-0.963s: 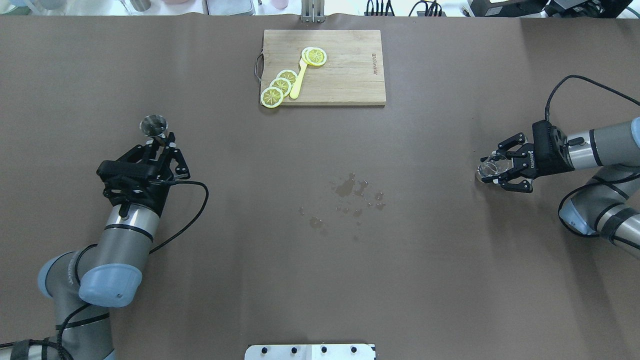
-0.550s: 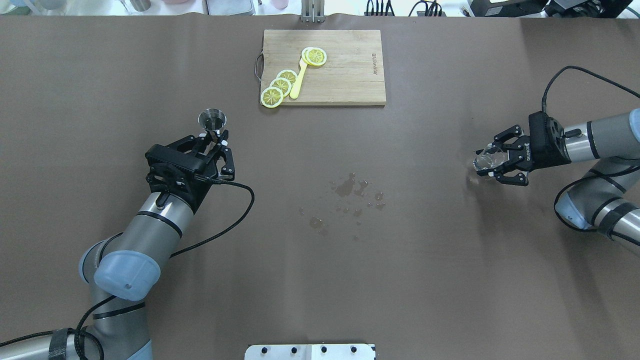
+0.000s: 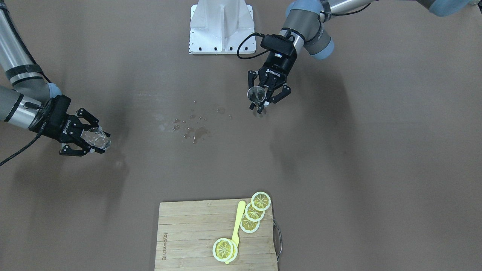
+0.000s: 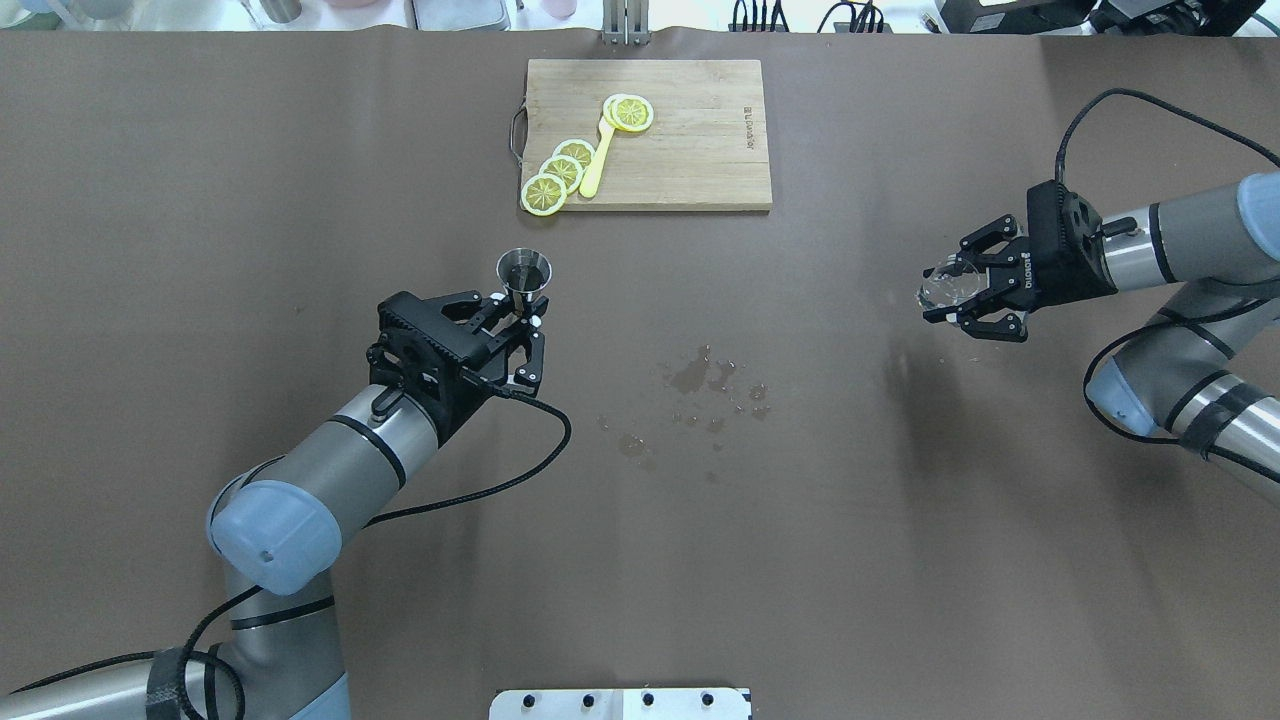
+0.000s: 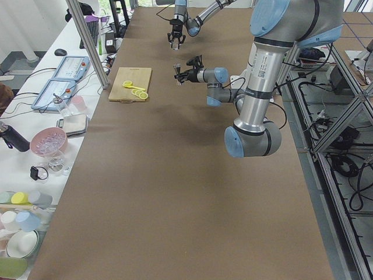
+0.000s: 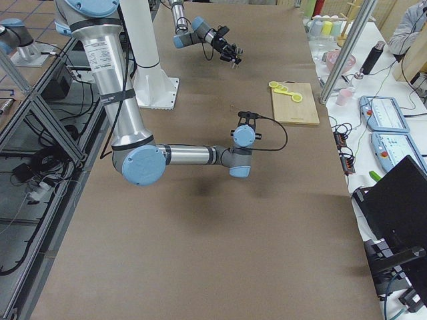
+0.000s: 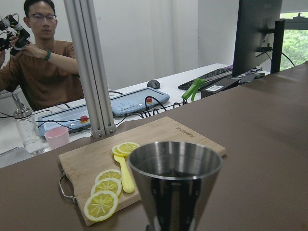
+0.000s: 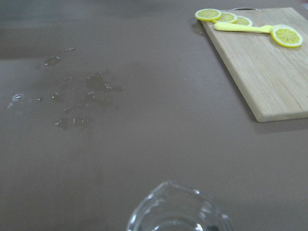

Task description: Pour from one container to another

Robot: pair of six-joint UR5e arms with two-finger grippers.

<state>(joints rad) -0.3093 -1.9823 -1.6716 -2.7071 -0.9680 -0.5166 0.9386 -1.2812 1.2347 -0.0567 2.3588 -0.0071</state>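
Your right hand [image 4: 960, 296] at three o'clock is clamped round the likely slick, fragile glass cup [image 4: 938, 289], while your left hand [image 4: 517, 318] pinches the stiff jigger [image 4: 524, 270] at its waist.

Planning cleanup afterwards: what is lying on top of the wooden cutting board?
On the cutting board lie lemon slices and a yellow utensil. One end of the utensil is covered by a slice, so its shape stays hidden.
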